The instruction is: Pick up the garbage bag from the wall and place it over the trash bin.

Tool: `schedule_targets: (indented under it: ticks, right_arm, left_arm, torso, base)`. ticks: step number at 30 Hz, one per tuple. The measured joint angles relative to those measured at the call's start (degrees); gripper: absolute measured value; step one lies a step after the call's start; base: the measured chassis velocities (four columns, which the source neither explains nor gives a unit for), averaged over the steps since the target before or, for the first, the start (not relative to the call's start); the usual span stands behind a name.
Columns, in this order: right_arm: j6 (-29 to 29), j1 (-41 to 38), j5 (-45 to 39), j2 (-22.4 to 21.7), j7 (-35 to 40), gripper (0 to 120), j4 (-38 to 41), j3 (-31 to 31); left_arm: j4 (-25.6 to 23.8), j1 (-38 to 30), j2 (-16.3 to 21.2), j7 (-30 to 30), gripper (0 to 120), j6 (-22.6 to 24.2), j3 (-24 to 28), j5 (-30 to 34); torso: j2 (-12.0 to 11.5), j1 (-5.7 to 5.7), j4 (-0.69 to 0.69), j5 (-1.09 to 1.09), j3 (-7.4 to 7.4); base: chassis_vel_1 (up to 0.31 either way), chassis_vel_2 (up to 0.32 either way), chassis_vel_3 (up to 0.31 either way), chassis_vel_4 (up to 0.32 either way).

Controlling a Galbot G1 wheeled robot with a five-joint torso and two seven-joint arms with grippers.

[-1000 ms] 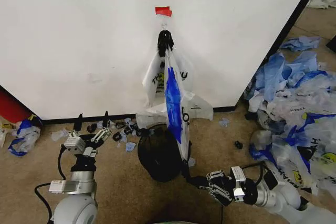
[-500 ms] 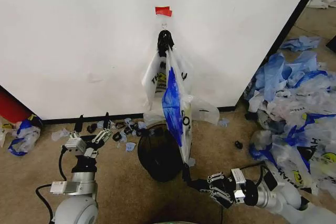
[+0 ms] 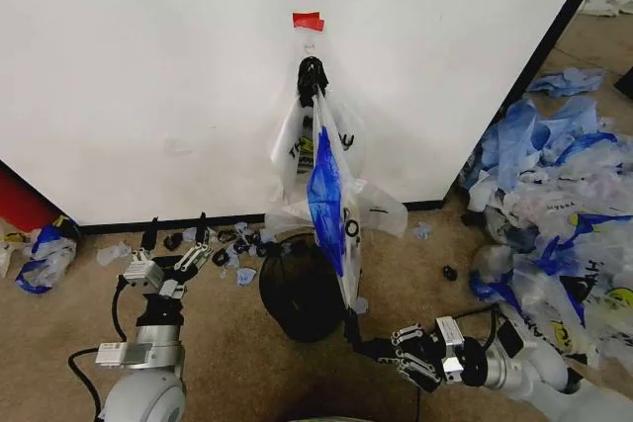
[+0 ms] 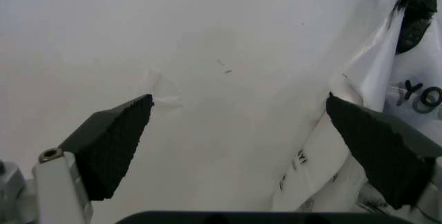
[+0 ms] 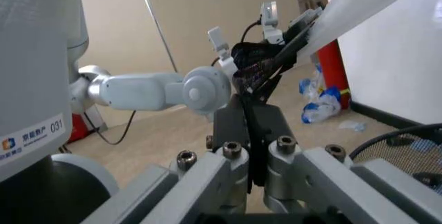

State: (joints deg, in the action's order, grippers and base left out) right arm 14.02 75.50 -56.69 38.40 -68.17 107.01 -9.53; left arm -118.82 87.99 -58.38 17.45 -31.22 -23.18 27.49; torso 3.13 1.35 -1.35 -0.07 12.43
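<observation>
Ahead of you the large plain white wall panel (image 3: 178, 76) with its black base strip fills most of the head view, a red tape patch (image 3: 308, 20) stuck high on it and a small metal hook (image 3: 310, 46) just beneath the tape. To your right, on the tan floor, lies a big heap of crumpled blue-and-white plastic bags (image 3: 554, 214). Hanging from the hook by its bunched dark top is the thin see-through whitish garbage bag (image 3: 331, 185) with a blue patch and black lettering; it is drawn down and away from the wall into a long taut strip, its blue part running down the middle, and its lower end reaches your right gripper (image 3: 353, 332). That gripper is held well above the floor, just beside the bin on its right, and in the right wrist view its two dark fingers (image 5: 235, 131) are pressed together, pinching the bag's plastic (image 5: 366, 1) between them. Directly below the hook, close to the wall's base, stands the small round black wire-mesh trash bin (image 3: 300, 289), with the stretched bag passing along its right side rather than over its rim. Your left gripper (image 3: 174, 239) is raised to the left of the bin, pointing at the wall, its black ridged fingers (image 4: 111, 141) spread wide apart with nothing between them. Small scraps of blue plastic and dark bits (image 3: 232, 244) litter the floor along the base strip.
</observation>
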Motion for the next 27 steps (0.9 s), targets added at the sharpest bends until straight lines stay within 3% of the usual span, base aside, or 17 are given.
schedule_targets:
  ticks: [16, 27]
  right_arm:
    - [-0.28, -0.83, 0.57, 1.17, -0.64, 0, -2.24, 0.76]
    - [-0.54, -9.92, -5.06, 4.08, 7.27, 0, -4.00, 2.22]
  left_arm:
    - [0.70, -0.62, -0.27, -0.13, 99, -0.10, 0.42, -0.12]
    - [-0.19, -0.32, 0.49, -1.22, 99, -0.19, 0.59, 0.16]
  torso:
    - [0.00, 0.00, -0.01, 0.00, 0.00]
    - [0.00, 0.00, 0.00, 0.00, 0.00]
  base:
    - [0.000, 0.000, 0.000, 0.000]
    - [0.000, 0.000, 0.000, 0.000]
